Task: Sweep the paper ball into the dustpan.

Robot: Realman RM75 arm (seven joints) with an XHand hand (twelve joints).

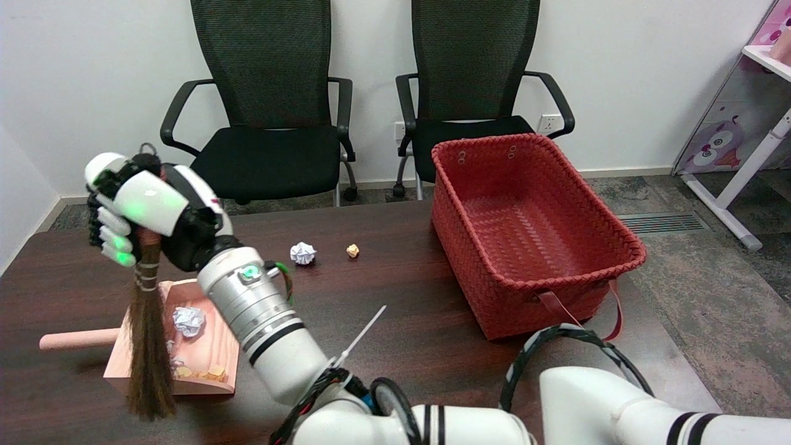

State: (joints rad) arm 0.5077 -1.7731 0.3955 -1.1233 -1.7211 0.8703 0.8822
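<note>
Right hand (139,210) fingers grasping broom (148,334); paper ball (188,321) in dustpan (216,352).

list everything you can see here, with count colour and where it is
paper ball: several, white, some in the dustpan, one on the table
dustpan: 1, pale wood, table's left
brush: 1, brown, hanging over the dustpan
scraps: several, tan, one mid table, the others in the dustpan
basket: 1, red, table's right
table: 1, dark brown
chairs: 2, black, behind the table
robot hand: 1, black and white, holds the brush
</note>
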